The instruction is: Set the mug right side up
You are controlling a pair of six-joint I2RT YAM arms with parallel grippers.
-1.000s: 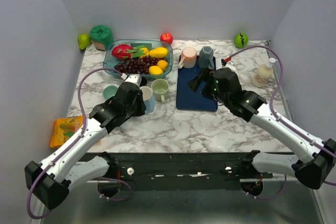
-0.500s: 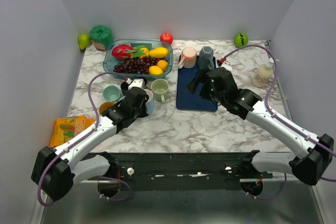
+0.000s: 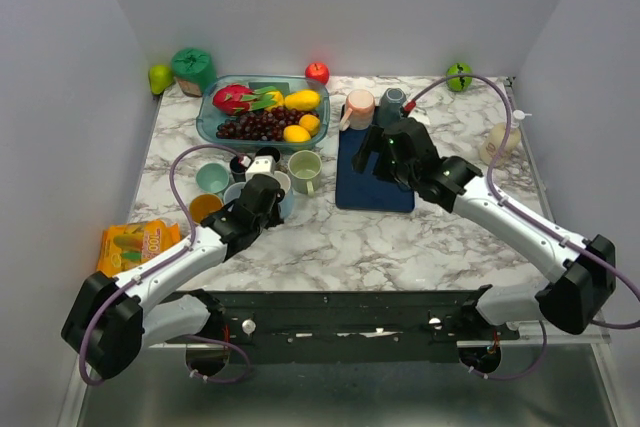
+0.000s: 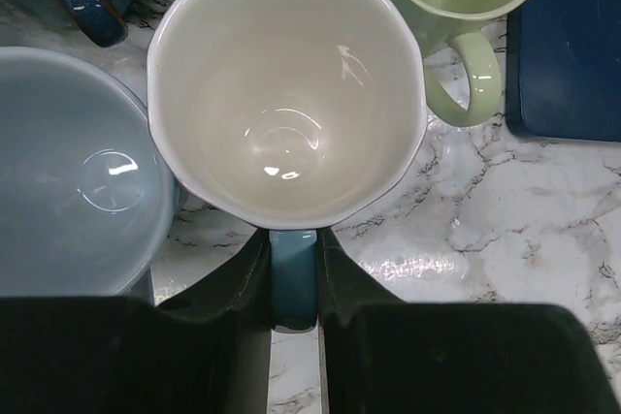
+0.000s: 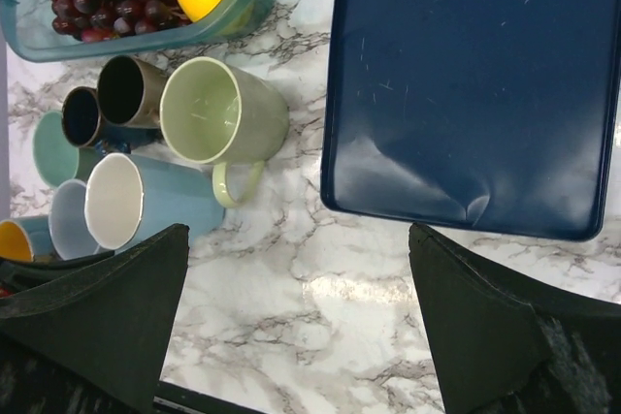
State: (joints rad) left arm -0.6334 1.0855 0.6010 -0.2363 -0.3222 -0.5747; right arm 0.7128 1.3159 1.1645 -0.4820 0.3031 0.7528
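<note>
A blue mug with a white inside (image 4: 286, 94) stands upright on the marble, mouth up, among other mugs; it also shows in the top view (image 3: 284, 197) and the right wrist view (image 5: 146, 203). My left gripper (image 4: 293, 278) is shut on its blue handle (image 4: 293, 269), one finger on each side. My right gripper (image 5: 299, 239) is open and empty, held above the near left corner of the navy mat (image 5: 475, 75). In the top view it (image 3: 385, 147) hovers over the mat (image 3: 372, 187).
A light green mug (image 3: 305, 167), a dark mug (image 3: 240, 164), a teal mug (image 3: 211, 178), a pale blue cup (image 4: 78, 172) and a yellow cup (image 3: 204, 207) crowd the blue mug. A pink mug (image 3: 359, 107) and a grey mug (image 3: 392, 104) stand at the mat's far end. A fruit tub (image 3: 262, 112) is behind.
My left arm has dropped lower and swung its forearm, the gripper staying at the blue mug. My right gripper has moved farther back and left over the mat.
</note>
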